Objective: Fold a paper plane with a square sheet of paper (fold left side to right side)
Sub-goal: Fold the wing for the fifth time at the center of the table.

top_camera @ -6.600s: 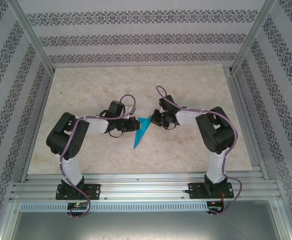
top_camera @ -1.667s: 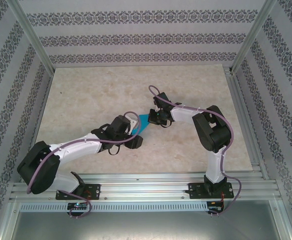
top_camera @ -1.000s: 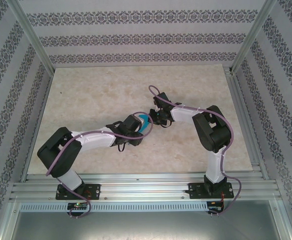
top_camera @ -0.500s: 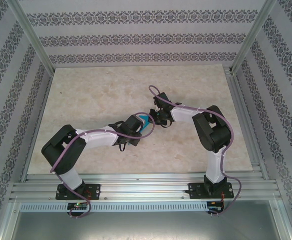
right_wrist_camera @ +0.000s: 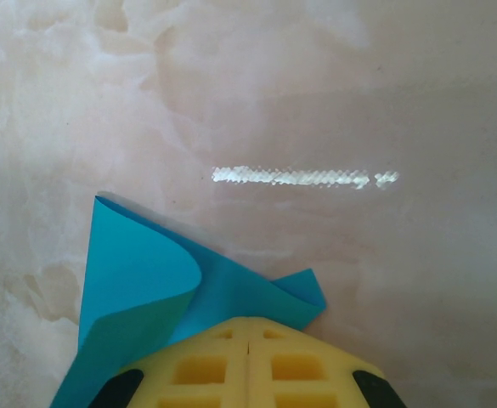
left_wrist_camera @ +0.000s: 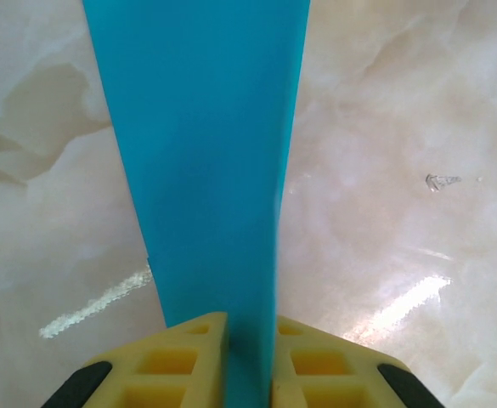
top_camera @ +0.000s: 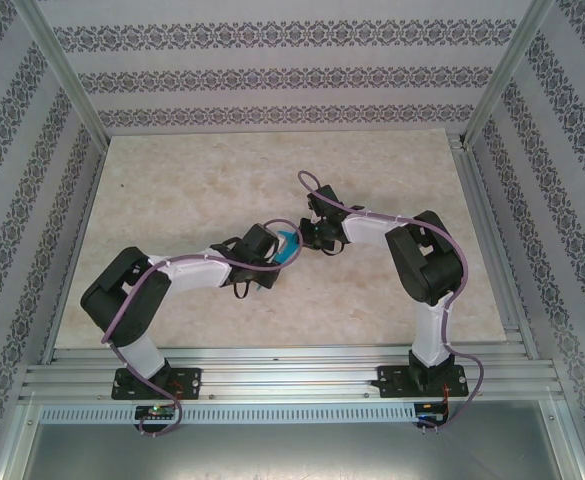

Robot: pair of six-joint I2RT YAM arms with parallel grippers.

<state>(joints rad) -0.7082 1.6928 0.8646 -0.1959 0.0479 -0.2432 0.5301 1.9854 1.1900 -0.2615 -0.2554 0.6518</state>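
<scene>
Left tool (left_wrist_camera: 250, 331) closing on one end of the folded blue paper (left_wrist_camera: 206, 144), which lies at the middle of the surface (left_wrist_camera: 401, 170) between the two tools. Right tool (right_wrist_camera: 248, 327), jaws closed together, rests on the other end, where a flap curls up. If the left tool pulls against that hold, the paper may tear, slip, or crease crookedly.

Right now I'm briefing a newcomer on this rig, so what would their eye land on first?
The bright blue paper mid-table is the one vivid colour on the pale marbled table. Both arms meet on it: the yellow left fingers are closing around a long strip of it, and the right fingers are shut on its curled end.
</scene>
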